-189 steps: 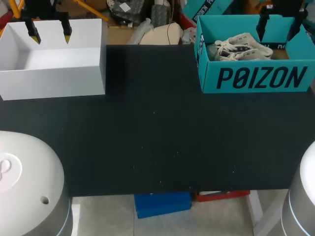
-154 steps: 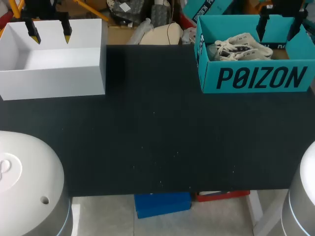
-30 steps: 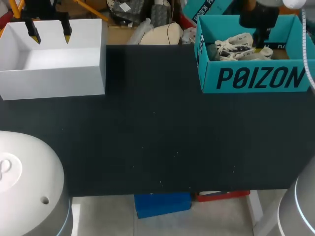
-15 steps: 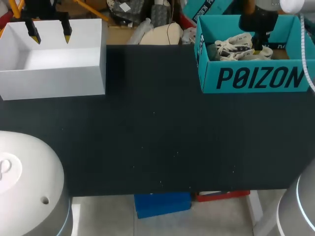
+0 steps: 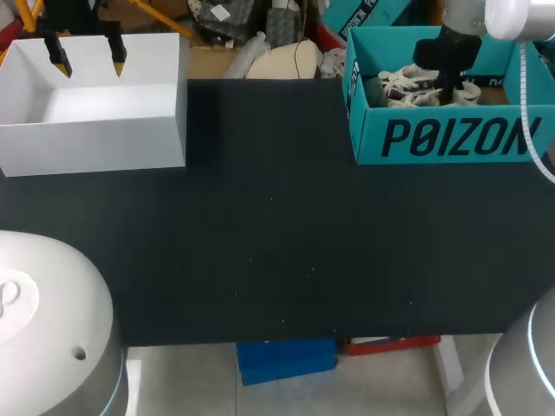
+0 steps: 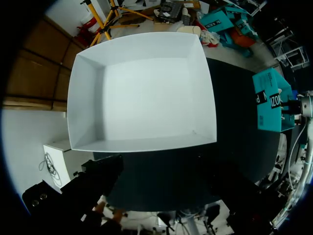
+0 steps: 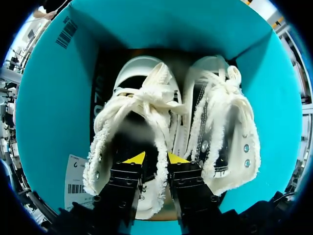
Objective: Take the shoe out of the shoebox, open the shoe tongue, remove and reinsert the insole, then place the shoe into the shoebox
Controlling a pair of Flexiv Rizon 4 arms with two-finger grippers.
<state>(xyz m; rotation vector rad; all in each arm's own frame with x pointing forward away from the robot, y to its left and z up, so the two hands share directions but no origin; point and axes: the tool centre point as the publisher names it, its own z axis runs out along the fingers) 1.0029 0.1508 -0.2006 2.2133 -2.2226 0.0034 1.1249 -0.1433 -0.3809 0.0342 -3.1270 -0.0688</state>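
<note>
— Left gripper (image 5: pixel 87 54), up at ten o'clock?
— Fingers apart, hanging over the white box (image 5: pixel 95 147), clear of the work.
— Right gripper (image 7: pixel 155 159)?
— At two o'clock, inside the teal shoebox (image 5: pixel 451 139), part open over the canvas sneaker's frayed collar, likely to lift it.

— What is recorded on the table (image 5: pixel 277 251)?
— Black matte top, faint pale specks scattered over it. One white box (image 5: pixel 95 143) is set at the far left corner.
— How is the box seen?
— Upright, open-topped, rectangular. Plain white walls and a plain white floor are shown from above. Its long front wall is turned toward the near side of the table.
</note>
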